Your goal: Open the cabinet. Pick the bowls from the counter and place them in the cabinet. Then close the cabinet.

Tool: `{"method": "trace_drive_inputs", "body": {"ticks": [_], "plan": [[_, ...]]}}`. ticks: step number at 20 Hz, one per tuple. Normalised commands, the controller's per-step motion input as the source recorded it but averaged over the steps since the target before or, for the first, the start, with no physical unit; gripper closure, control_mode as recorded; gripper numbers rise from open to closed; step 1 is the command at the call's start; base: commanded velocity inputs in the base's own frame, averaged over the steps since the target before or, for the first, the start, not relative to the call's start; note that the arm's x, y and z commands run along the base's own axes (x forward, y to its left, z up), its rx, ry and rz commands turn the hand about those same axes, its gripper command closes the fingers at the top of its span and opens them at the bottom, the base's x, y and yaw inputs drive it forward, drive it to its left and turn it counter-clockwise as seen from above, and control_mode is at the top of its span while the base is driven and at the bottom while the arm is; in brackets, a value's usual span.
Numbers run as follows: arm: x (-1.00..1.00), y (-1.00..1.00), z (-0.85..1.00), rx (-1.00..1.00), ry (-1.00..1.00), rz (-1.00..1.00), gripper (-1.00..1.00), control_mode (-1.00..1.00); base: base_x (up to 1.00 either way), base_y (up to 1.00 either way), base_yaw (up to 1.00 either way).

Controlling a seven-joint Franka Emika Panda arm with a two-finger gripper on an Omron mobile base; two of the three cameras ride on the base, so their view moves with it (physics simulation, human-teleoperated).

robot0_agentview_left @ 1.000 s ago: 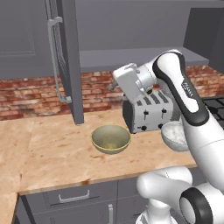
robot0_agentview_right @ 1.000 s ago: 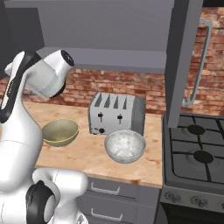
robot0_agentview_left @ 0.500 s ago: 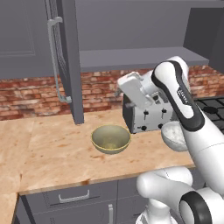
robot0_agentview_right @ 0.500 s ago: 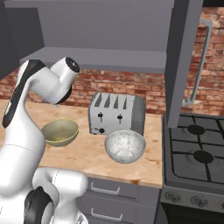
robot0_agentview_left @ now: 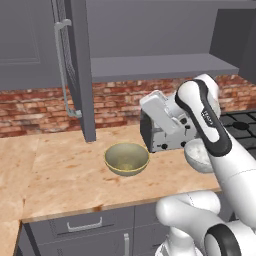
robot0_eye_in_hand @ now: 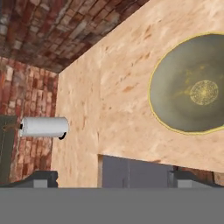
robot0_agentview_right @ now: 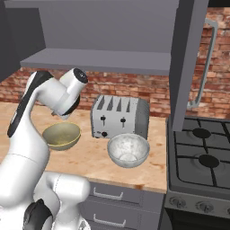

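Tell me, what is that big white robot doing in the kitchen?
It is tidying bowls away. The cabinet doors are open, and both bowls sit on the counter: the olive-tan bowl and the white marbled bowl, near the toaster. The robot's claw is open and empty, hanging above the counter beside the olive-tan bowl. No bowl is in the cabinet yet.

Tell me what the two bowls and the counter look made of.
Olive bowl: likely glazed ceramic, glossy with a bright yellowish rim. White bowl: ceramic or stone look, grey marbling. Counter: polished stone look, tan with reddish-brown mottling.
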Motion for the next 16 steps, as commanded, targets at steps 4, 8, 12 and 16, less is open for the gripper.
{"method": "trace_drive_inputs", "body": {"ticks": [4, 8, 12, 16], "plan": [[0.00, -0.18, -0.41, -0.05, 0.09, -0.13, -1.00, -1.00, 0.00, 0.00, 0.00], [0.00, -0.16, -0.37, -0.06, 0.08, -0.12, -1.00, -1.00, 0.00, 0.00, 0.00], [0.00, -0.17, -0.37, -0.06, 0.09, -0.11, -1.00, -1.00, 0.00, 0.00, 0.00], [0.00, -0.18, -0.36, -0.08, 0.08, -0.10, -1.00, -1.00, 0.00, 0.00, 0.00]]}}
